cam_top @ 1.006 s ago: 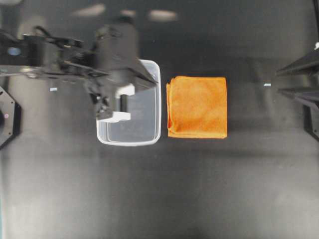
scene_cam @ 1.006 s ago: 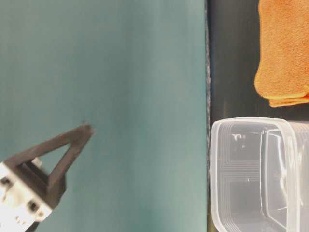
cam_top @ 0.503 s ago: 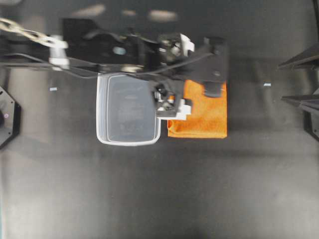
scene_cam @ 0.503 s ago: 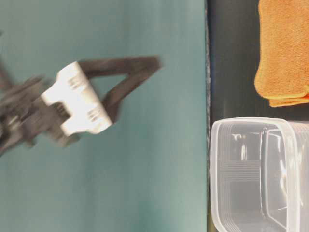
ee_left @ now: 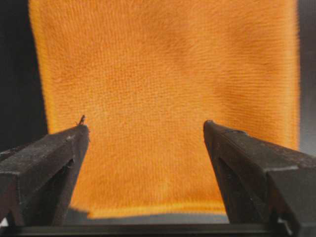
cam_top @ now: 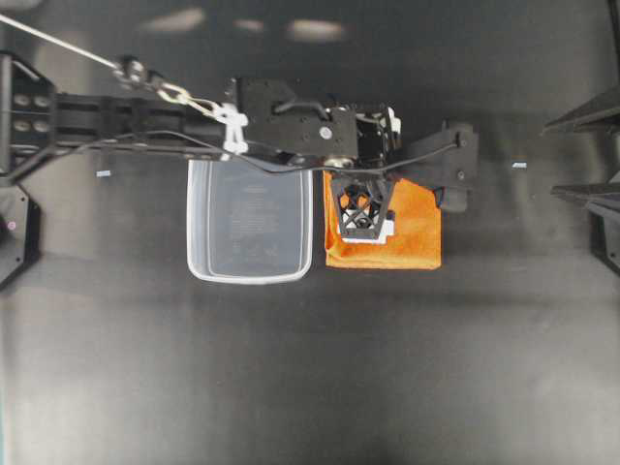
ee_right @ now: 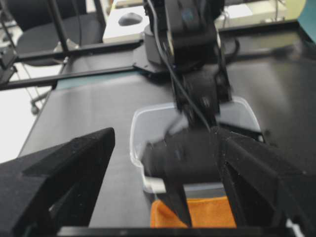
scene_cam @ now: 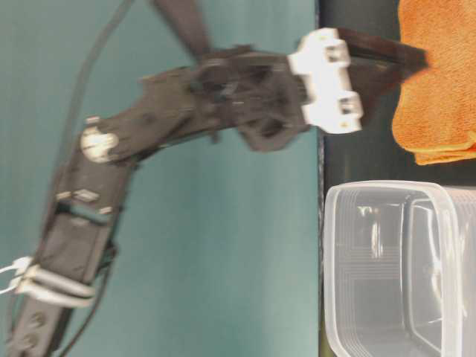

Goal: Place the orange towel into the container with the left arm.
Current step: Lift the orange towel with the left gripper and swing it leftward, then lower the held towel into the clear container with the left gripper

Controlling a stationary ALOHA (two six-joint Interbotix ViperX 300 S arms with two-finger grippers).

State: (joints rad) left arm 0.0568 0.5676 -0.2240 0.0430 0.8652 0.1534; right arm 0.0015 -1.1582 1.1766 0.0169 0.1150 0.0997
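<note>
left end effector [ee_left: 143,131] hangs spread wide over the orange towel [cam_top: 412,228], soft floppy stack, so I'd pinch its 9 o'clock edge beside the container [cam_top: 250,223].

dim black table [cam_top: 387,368] with soft ceiling glare at top — left arm [scene_cam: 223,97] sharp.

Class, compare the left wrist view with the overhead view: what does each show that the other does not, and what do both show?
Only the left wrist view shows the orange towel close up, its weave filling the frame between the open left end effector fingers.

Only the overhead view shows the container, with nothing in it, lying beside the towel on the black table, plus the left arm reaching across.

Both show the towel lying flat beneath the open end effector.
</note>
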